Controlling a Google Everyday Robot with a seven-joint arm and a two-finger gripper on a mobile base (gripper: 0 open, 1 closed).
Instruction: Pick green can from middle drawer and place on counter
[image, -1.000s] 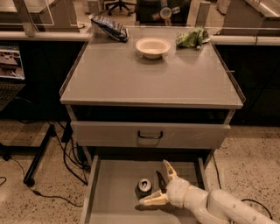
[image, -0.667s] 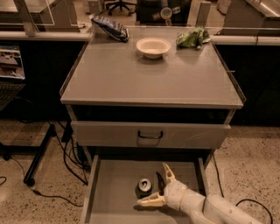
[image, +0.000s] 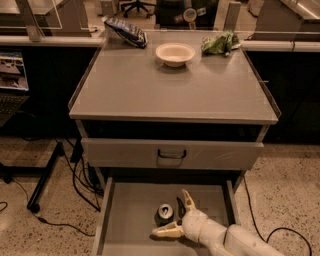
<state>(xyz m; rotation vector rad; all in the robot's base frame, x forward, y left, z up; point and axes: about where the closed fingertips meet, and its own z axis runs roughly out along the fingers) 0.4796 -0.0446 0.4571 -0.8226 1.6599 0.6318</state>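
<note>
The green can (image: 165, 212) stands upright on the floor of the open middle drawer (image: 130, 220), its silver top facing up. My gripper (image: 174, 216) reaches in from the lower right. It is open, with one finger (image: 188, 200) behind and to the right of the can and the other finger (image: 165, 230) in front of it. The can sits between the two fingers, with small gaps showing. The counter (image: 170, 90) is the grey cabinet top above the drawers.
On the counter's far edge lie a dark blue snack bag (image: 126, 32), a white bowl (image: 175, 53) and a green foil bag (image: 219, 43). A closed drawer front with a black loop handle (image: 171, 154) hangs over the open drawer. Cables and a black stand foot lie on the floor at left.
My gripper has moved a little to the left, so its open fingers now sit closer around the can. The can has not moved.
</note>
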